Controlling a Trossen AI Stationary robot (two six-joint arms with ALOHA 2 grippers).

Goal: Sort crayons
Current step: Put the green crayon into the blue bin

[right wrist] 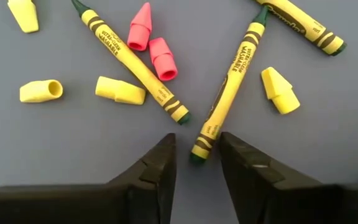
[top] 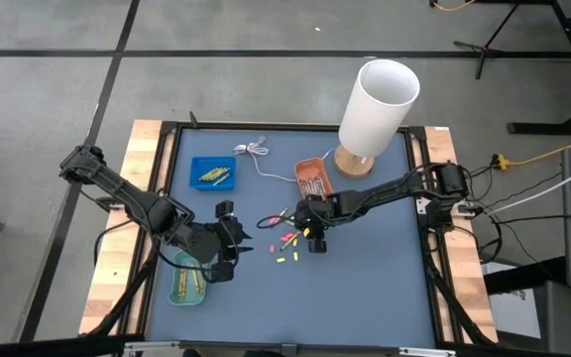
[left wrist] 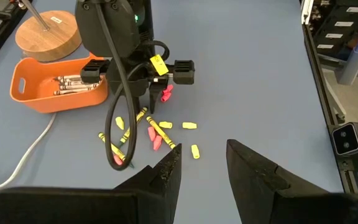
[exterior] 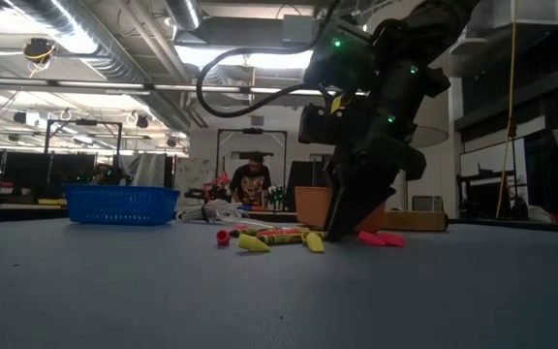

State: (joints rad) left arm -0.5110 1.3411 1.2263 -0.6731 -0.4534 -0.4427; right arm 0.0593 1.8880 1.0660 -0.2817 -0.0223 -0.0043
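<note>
Crayons (right wrist: 135, 65) and eraser caps (right wrist: 155, 50) scattered on blue table (top: 365, 288); right gripper (right wrist: 196, 157) spread over one crayon's end, left gripper (left wrist: 202, 163) spread, waiting nearby.

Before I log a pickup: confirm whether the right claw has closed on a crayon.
No. The right claw stands open, the yellow crayon's end lying between its tips.

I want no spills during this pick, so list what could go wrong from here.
1. The right gripper has its jaws open around the end of one yellow crayon, set to grip near the blunt end, so the crayon may pivot or slip when lifted.
2. A second yellow crayon ends right beside the jaws, so closing could nudge it or pinch both.
3. Loose pink caps and yellow caps lie close by and may scatter if the crayon sweeps sideways.
</note>
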